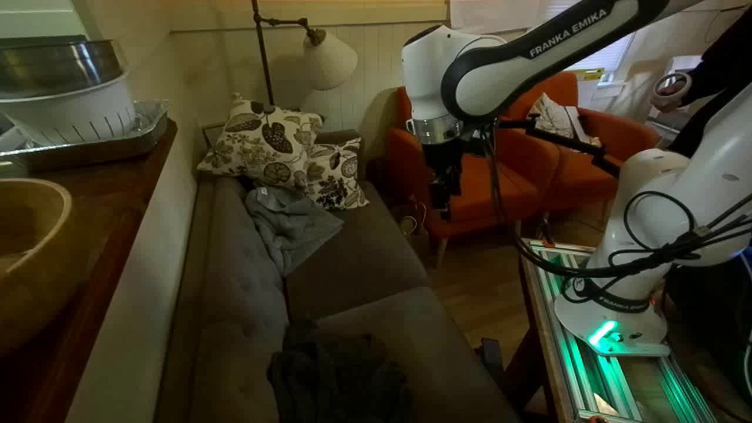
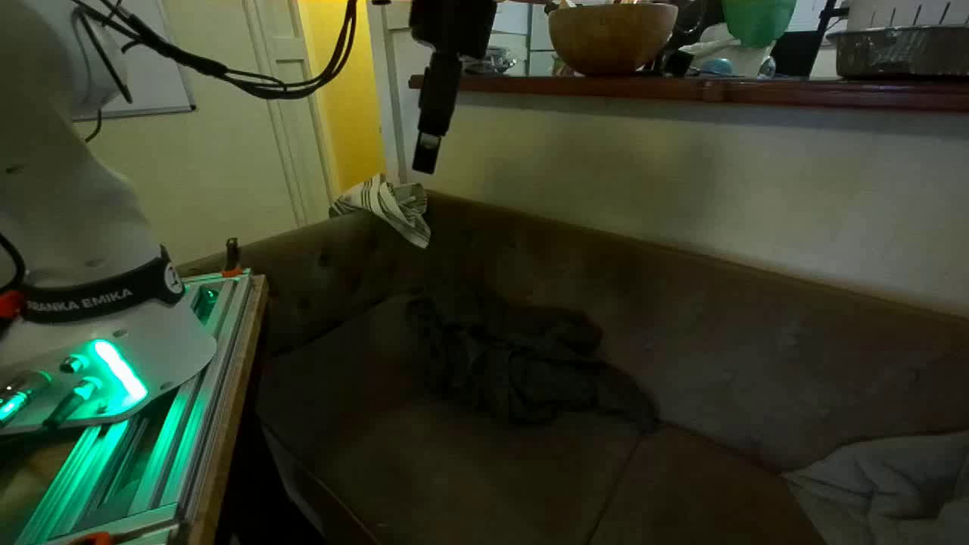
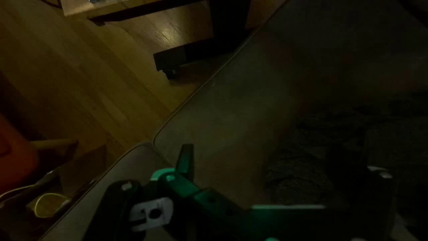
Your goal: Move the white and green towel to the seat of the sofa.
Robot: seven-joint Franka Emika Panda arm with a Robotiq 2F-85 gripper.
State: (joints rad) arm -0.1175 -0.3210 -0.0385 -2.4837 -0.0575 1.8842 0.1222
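The white towel with dark stripes point(image 2: 386, 206) lies draped over the top of the sofa's back at the far corner in an exterior view; it does not show in the wrist view. The sofa seat point(image 1: 376, 252) is brown-grey and also shows in an exterior view point(image 2: 454, 469) and the wrist view point(image 3: 230, 113). My gripper point(image 3: 266, 150) is open and empty, with its fingers wide apart. It hangs high above the sofa, pointing down, in both exterior views point(image 1: 445, 202) point(image 2: 427, 155). It is apart from the towel.
A dark crumpled cloth point(image 1: 341, 376) lies on the seat. A grey cloth point(image 1: 291, 223) and patterned pillows point(image 1: 264, 141) are at the sofa's far end. Orange chairs point(image 1: 476, 182), a lamp point(image 1: 332, 59), and a counter with a wooden bowl point(image 2: 613, 38) stand around. A person's hand point(image 1: 670, 97) shows behind.
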